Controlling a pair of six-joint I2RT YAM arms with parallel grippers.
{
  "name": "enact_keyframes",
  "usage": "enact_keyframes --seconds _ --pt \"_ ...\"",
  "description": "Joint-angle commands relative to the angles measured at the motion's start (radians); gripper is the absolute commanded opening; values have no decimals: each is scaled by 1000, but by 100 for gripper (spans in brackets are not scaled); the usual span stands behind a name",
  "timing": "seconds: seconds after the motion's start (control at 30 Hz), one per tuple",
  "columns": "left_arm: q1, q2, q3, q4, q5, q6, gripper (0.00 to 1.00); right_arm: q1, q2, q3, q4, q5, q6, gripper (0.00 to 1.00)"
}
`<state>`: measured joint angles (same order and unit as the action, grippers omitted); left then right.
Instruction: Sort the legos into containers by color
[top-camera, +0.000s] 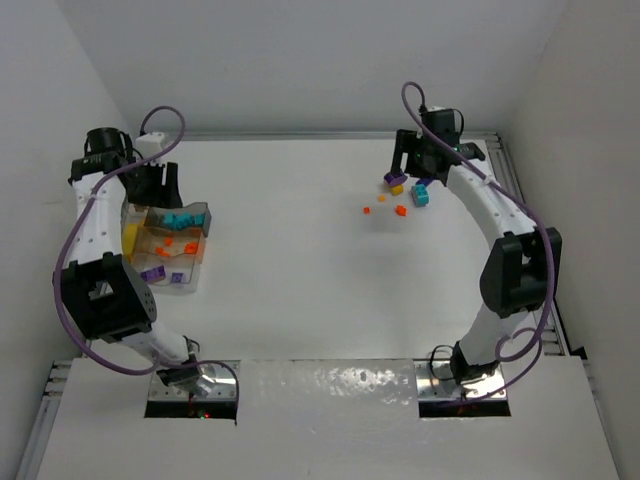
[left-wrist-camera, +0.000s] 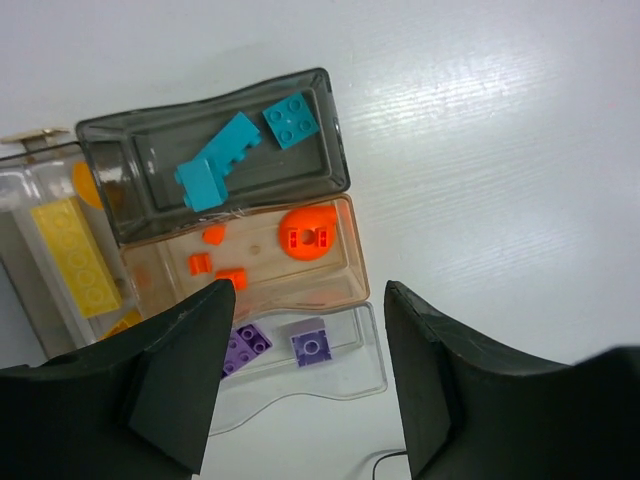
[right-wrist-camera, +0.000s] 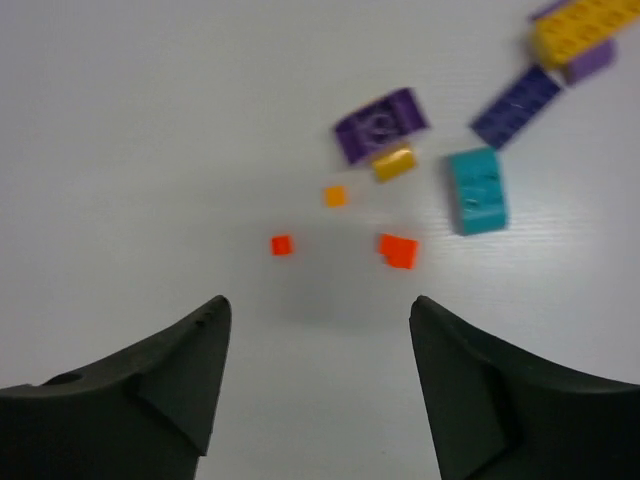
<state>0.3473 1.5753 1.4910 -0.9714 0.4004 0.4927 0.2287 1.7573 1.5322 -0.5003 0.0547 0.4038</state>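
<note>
The containers (top-camera: 190, 282) are separate see-through boxes side by side on the left of the table. They hold teal legos (left-wrist-camera: 215, 172), orange legos (left-wrist-camera: 307, 232), purple legos (left-wrist-camera: 312, 344) and a yellow brick (left-wrist-camera: 78, 256), each colour in its own box. My left gripper (top-camera: 155, 200) hangs open above the boxes' far side, and its fingers (left-wrist-camera: 190, 340) have nothing between them. Loose legos lie at the far right: a purple arch (right-wrist-camera: 380, 125), a teal brick (right-wrist-camera: 476, 190), orange bits (right-wrist-camera: 399, 250) and a small yellow piece (right-wrist-camera: 394, 162). My right gripper (right-wrist-camera: 320, 305) hovers open just short of them, empty.
A dark purple brick (right-wrist-camera: 517, 105) and a long yellow brick (right-wrist-camera: 580, 30) lie at the far edge of the loose group. White walls close the table at the back and on both sides. The arm bases sit at the near edge.
</note>
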Motion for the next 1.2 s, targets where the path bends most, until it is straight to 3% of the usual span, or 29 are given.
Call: enact_keyframes --seconds 0.0,0.23,0.53,0.73,0.83,0.97,1.03,1.17 --pt "-33 -17 84 7 -18 -6 59 8 1 5 -3 131 1 81" --pt "-79 8 101 -3 -55 -49 58 -48 100 100 -49 143 92 87" --pt "-77 -28 32 -38 -91 27 58 -51 310 299 -44 252 -37 92" --pt "-77 18 119 -56 -43 -2 58 -54 459 454 -69 181 49 91" --pt "-77 51 158 -70 -48 -9 58 -52 482 459 -98 341 251 89" --pt "-79 66 166 -72 -41 -11 58 -46 404 332 6 396 614 81" --pt "-77 75 164 -70 -41 -16 58 -28 386 257 83 450 687 80" --pt "-77 77 161 -75 -46 -3 58 0 451 353 3 507 747 81"
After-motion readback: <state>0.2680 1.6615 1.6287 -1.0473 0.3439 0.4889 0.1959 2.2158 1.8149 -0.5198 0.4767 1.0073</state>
